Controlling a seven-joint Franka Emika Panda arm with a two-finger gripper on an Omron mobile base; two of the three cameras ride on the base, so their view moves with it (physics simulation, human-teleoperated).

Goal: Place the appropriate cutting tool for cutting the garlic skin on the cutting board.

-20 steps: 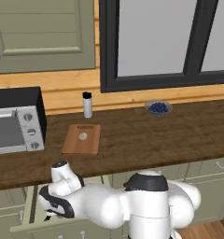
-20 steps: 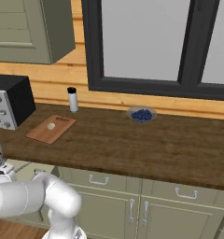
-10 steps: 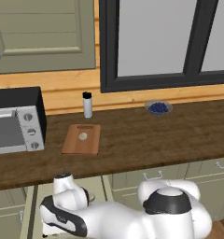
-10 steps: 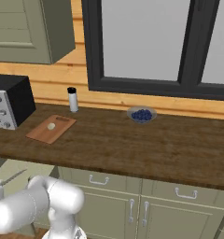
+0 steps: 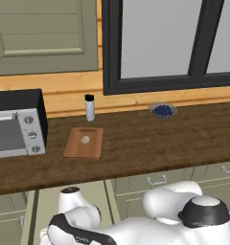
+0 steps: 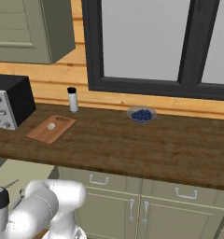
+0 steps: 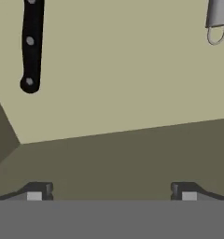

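Step in hand: reaching into the open drawer [image 7: 132,70] below the counter to fetch the knife; nothing is picked up yet, by my reading.
Gripper: the gripper [image 7: 111,192] has its two fingertips [image 7: 37,192] spread as wide as they go, with nothing between them, hanging over the drawer's pale floor.
Knife: in the hand view the knife [image 7: 31,46] lies at about 10 o'clock, its black riveted handle running up and down with the rounded butt end nearest the gripper; the blade runs off the top edge and cannot be seen.
Other utensil: a silver utensil [image 7: 219,21] with a wire loop sits at about 2 o'clock, well apart from the knife; too cropped to name.
Cutting board: the cutting board [image 5: 77,147] rests on the wooden counter [image 5: 150,148], at about 8 o'clock from the picture's centre in the left base view, just beside the toaster oven [image 5: 14,125].
Garlic: the garlic [image 5: 85,139] sits on the board, toward its slotted end.
Nearby: a white shaker [image 5: 90,108] stands just behind the board; a bowl of blueberries [image 5: 162,110] is well off at 2 o'clock.
Next move calls for: shifting the hand toward 10 o'clock until the handle lies between the fingertips, then descending and closing.
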